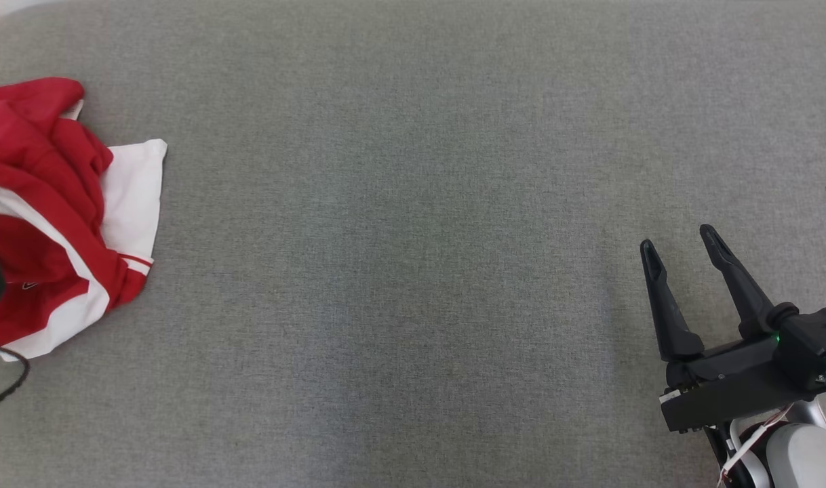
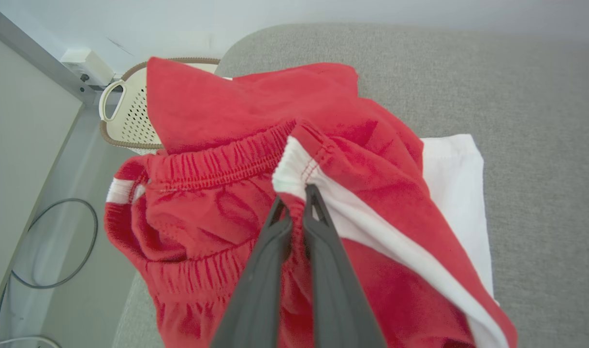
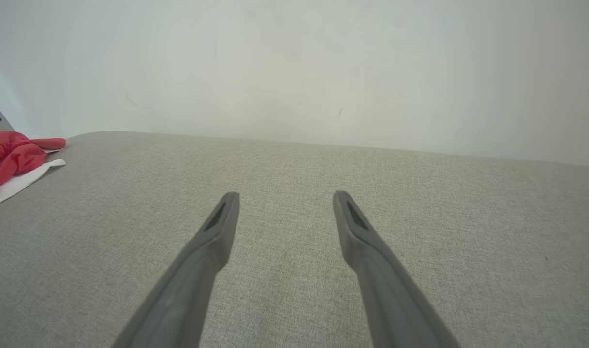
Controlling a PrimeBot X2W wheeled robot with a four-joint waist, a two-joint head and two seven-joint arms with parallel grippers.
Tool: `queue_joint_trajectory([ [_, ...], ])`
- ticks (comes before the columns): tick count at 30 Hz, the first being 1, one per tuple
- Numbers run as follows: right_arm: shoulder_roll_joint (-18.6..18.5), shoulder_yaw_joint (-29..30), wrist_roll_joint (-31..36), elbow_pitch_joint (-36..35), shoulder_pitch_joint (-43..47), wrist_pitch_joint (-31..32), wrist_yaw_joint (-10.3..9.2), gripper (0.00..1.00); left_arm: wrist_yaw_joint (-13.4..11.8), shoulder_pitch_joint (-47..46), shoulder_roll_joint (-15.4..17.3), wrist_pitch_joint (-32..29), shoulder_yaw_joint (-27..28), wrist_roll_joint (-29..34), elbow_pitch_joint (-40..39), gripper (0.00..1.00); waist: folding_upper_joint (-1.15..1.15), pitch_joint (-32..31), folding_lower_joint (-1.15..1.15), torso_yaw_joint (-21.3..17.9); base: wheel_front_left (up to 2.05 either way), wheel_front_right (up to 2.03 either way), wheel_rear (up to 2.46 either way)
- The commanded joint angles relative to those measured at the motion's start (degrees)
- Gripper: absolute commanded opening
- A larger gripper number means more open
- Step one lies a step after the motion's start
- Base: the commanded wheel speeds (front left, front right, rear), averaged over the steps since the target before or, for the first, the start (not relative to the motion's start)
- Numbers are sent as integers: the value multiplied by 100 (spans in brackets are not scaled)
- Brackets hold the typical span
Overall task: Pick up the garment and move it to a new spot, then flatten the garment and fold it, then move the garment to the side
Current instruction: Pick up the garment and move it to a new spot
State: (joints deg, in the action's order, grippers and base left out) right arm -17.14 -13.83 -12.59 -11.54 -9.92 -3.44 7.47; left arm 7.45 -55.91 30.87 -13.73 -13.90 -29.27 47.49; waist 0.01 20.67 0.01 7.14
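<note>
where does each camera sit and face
Head view: on the head, facing down at the grey surface; right fingers open, lower right.
Left wrist view: left wrist, along left fingers shut on the garment; basket beyond.
Right wrist view: right wrist, across the surface toward the wall; fingers open.
Shared: all three show the garment.

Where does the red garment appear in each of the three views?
Head view: garment at the left edge, on the grey surface.
Left wrist view: garment in the centre, pinched near its white stripe by the left tool.
Right wrist view: garment at the far left edge, small.
Shared landmark: the white panel beside the red.
</note>
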Motion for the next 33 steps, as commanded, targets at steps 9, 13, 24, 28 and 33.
queue_joint_trajectory([
  [9,77,145,23,30,89,-46,4,100,-415,-324,-16,1005,246,-4,-645,0,-1,-366,-1,171,0,0,0],
  [13,169,212,37,61,131,-69,4,100,-712,-140,-115,1394,344,41,-1181,0,-1,-596,-1,198,0,0,0],
  [24,440,404,81,85,253,-143,4,100,-1214,1047,-572,1547,-131,296,-3734,0,-1,-977,-1,87,0,0,0],
  [28,512,459,87,80,245,-172,4,100,-1300,1416,-759,1403,-532,463,-4491,0,-1,-960,-1,-55,0,0,0],
  [33,597,443,59,128,175,-211,4,100,-1161,1662,-1077,1251,-1151,578,-4893,0,-1,-897,-1,-325,0,0,0],
])
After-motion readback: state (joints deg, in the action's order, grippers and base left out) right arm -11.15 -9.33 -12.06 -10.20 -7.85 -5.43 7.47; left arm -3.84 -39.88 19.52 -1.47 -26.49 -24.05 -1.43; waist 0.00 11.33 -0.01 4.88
